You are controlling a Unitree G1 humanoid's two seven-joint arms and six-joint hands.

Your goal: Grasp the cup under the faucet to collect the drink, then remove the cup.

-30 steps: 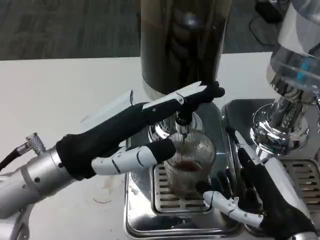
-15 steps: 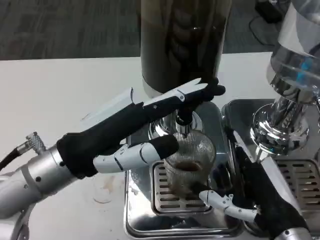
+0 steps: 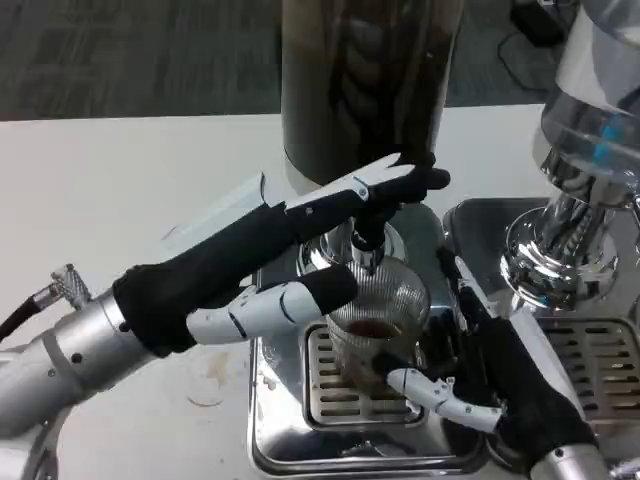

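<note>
We list: clear ribbed cup (image 3: 378, 318) with dark brown drink; chrome drip tray (image 3: 300, 445); white table (image 3: 120, 200); dark dispenser tank (image 3: 368, 80).

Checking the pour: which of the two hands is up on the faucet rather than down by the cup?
The left hand: its fingers reach the black faucet lever above the ribbed cup. The right hand sits low beside the cup's base.

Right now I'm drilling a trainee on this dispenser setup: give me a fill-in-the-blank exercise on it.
1. The cup stands on the ____ of the tray.
2. The drink in the cup is ____ in colour.
3. The left hand reaches over the cup to the ____.
4. The right hand is on the cup's ____ side.

Missing: grate; dark; faucet; right
</note>
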